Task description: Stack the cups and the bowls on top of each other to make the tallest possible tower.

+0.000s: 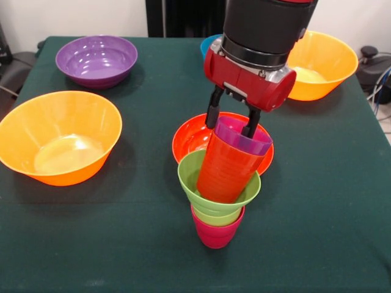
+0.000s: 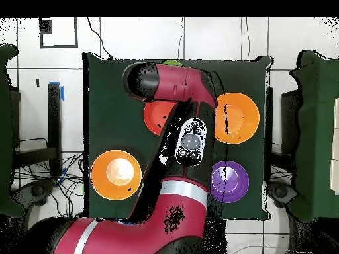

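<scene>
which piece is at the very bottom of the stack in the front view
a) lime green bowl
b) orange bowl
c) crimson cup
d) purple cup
c: the crimson cup stands on the table under the lime green bowl, with the orange-red cup and purple cup above it.

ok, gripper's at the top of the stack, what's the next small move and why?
Probably stay open and lift straight up. The gripper straddles the rim of the purple cup, which already sits nested in the orange-red cup; that one leans in the lime green bowl, so avoid sideways drag.
</scene>
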Action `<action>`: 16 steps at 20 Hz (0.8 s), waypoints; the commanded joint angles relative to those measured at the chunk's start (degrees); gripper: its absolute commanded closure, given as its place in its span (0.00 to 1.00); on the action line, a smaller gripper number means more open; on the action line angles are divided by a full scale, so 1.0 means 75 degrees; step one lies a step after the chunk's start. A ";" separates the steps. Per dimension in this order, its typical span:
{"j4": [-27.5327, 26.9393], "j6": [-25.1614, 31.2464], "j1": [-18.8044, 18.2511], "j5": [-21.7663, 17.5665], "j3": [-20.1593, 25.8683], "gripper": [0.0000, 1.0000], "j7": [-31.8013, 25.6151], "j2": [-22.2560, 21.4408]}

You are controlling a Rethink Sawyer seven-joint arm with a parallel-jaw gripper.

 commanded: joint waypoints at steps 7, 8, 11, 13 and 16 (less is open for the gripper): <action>-0.0141 -0.0303 -0.0062 -0.0311 0.0530 0.00 0.0030 0.0244; -0.0125 -0.0315 -0.0076 -0.0312 0.0533 0.00 0.0008 0.0229; -0.0138 -0.0308 -0.0104 -0.0315 0.0550 0.00 -0.0035 0.0235; -0.0169 -0.0292 -0.0105 -0.0323 0.0559 0.00 -0.0061 0.0260; -0.0138 -0.0304 -0.0116 -0.0322 0.0571 0.00 -0.0071 0.0256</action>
